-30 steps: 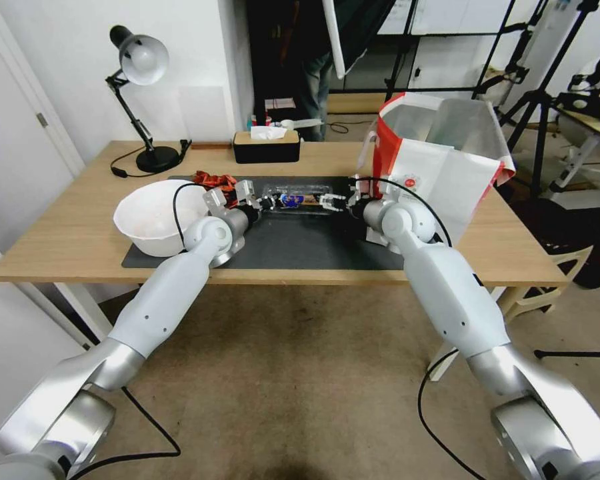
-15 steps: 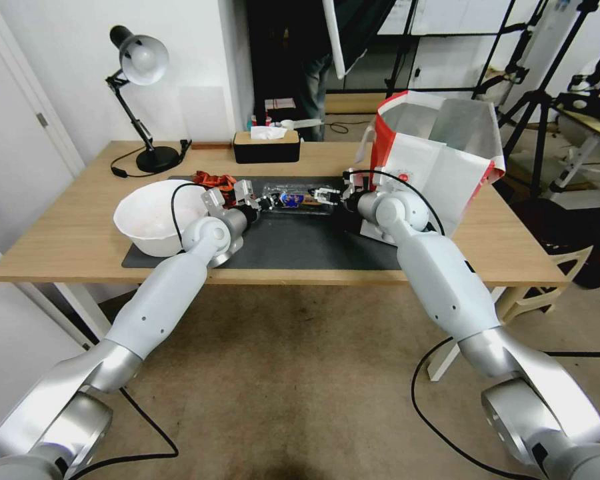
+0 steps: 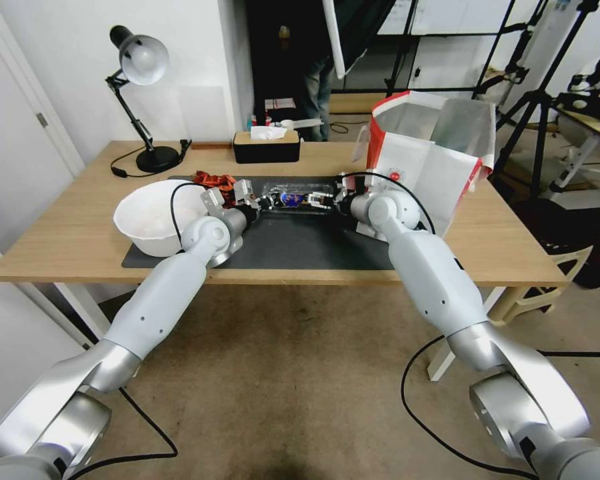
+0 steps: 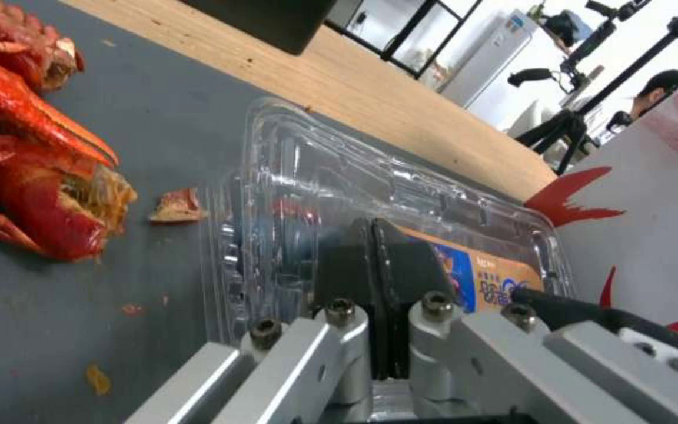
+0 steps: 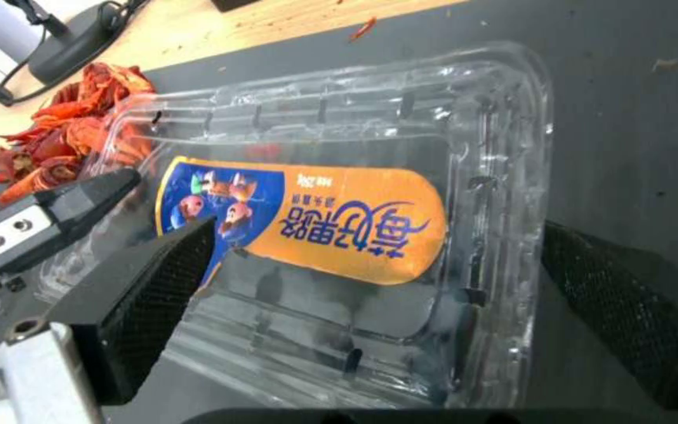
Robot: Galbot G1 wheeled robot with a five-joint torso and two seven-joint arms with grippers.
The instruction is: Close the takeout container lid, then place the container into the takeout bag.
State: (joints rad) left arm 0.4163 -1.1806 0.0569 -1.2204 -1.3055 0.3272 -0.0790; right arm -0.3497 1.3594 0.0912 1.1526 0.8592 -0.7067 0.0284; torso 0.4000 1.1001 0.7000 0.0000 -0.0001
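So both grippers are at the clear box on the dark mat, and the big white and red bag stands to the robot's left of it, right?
Not quite. The takeout bag stands on the robot's right of the takeout container, as the head view shows; the white bowl is on the left. The rest holds: the left gripper and right gripper are both at the container on the dark mat.

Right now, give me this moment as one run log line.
left gripper: shut at takeout container | right gripper: open over lid | takeout bag: upright beside

The takeout bag [image 3: 440, 160] stands open-topped just beside the takeout container [image 3: 293, 199], with crayfish shells [image 3: 213, 180] crowding its other end.
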